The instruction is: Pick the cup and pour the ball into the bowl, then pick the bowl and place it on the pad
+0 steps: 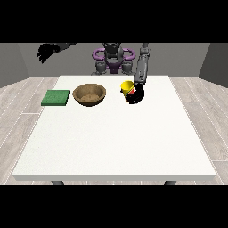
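Grey walls and pale plank flooring frame your white table (116,133). Start at the hand at the view's right (135,94): it sits low at the table's far side, against the yellow cup (126,85). The hand touches the cup and hides its lower part, but you cannot tell whether its fingers wrap it. A spot of red shows at the cup's side, perhaps the ball; you cannot be sure.

Judging by its look, the cup is light, rigid and smooth, so it may slip or tip; take it round the middle of its wall, keeping the mouth free for pouring.

Just beside it, toward the view's left, stands the brown bowl (89,94), and beyond that the green pad (56,97) lies flat. The bowl looks stiff and wide, so hold it by the rim.

Your other hand (44,52) hangs raised, well apart from everything, fingers spread open, holding nothing.
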{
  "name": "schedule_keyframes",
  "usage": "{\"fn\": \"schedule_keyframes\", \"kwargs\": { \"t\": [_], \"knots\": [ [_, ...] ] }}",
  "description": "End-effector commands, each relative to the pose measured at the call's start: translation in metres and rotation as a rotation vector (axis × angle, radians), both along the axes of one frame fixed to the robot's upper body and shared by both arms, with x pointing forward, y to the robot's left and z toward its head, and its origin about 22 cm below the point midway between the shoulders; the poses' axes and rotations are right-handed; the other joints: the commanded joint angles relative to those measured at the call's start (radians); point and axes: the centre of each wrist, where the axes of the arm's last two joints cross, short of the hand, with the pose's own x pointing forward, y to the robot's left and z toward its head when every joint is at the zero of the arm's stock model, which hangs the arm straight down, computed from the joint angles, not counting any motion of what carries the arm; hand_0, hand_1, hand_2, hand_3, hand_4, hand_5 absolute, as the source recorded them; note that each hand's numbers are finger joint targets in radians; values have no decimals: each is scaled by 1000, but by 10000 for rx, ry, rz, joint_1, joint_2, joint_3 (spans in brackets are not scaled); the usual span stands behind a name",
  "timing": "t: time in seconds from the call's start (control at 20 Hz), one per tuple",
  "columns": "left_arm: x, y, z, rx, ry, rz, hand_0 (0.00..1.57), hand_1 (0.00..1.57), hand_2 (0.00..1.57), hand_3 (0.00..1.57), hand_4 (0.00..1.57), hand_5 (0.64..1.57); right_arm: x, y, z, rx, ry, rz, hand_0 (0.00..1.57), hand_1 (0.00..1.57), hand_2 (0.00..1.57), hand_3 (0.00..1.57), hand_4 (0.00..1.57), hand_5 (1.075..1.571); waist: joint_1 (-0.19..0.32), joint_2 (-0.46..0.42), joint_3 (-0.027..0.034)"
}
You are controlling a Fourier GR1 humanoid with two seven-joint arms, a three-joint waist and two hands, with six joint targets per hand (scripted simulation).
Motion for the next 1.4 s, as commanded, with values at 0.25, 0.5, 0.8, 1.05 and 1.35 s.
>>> {"fn": "schedule_keyframes", "kwargs": {
  "t": [0.25, 0.5, 0.8, 1.05, 1.35],
  "knots": [
    [20, -72, 24, 2637, 949, 75, 1289, 1289, 1571, 1571, 1411, 1446, 5, -42, -32, 47, 1537, -669, 0, 0, 0, 327, 639, 1565, 525, -1609, -9],
    [31, -59, 28, 7020, 843, 584, 1349, 1349, 1571, 1571, 1421, 1540, 11, -43, -34, 141, 2260, -346, 0, 0, 0, 243, 646, 1564, 288, -2134, 40],
    [24, -113, 16, 9013, 2098, 71, 1362, 1362, 1571, 1571, 1448, 1533, 0, -67, -63, 562, 2980, -898, 0, 0, 0, 97, 677, 1559, 813, -2976, -11],
    [34, -150, 40, 11094, 2023, -155, 1361, 1361, 1571, 1571, 1441, 1545, -12, -85, -90, 751, 3525, -1184, 0, 0, 0, 0, 685, 1559, 1129, -3276, -7],
    [42, -175, 63, 13689, 1599, 824, 1351, 1351, 1571, 1571, 1364, 1563, 11, -89, -70, 582, 3423, -716, 0, 0, 0, 127, 691, 1554, 789, -3185, -11]
  ]
}}
